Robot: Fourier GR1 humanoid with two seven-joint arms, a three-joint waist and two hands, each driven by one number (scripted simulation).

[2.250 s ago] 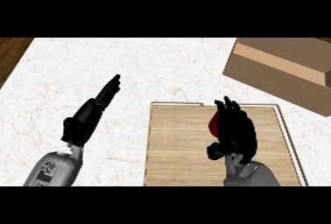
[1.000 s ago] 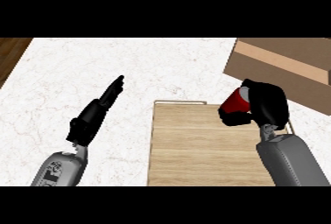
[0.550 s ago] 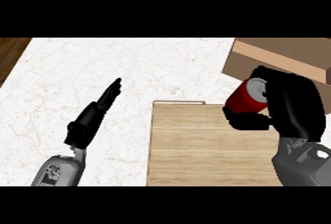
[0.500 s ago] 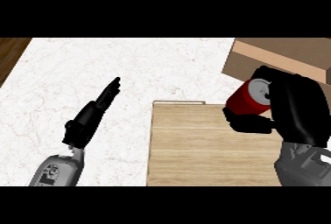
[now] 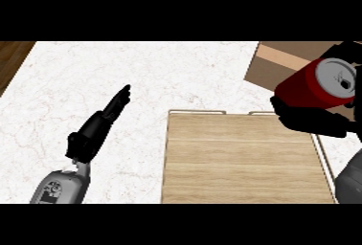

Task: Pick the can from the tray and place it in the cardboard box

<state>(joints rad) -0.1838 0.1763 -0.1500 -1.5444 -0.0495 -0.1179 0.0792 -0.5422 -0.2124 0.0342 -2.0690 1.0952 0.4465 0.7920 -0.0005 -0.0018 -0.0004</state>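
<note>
A white marble counter top (image 5: 155, 72), veined faintly in grey and pink, is seen filling most of the view. A strip of dark wood floor (image 5: 13, 57) (brown, with visible grain) is shown at the upper left corner.

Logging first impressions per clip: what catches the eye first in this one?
The red can at upper right, its silver top tilted toward the camera, held in the curled black right hand before the cardboard box. Below lies the bare wooden tray; the left hand rests open at left.
</note>
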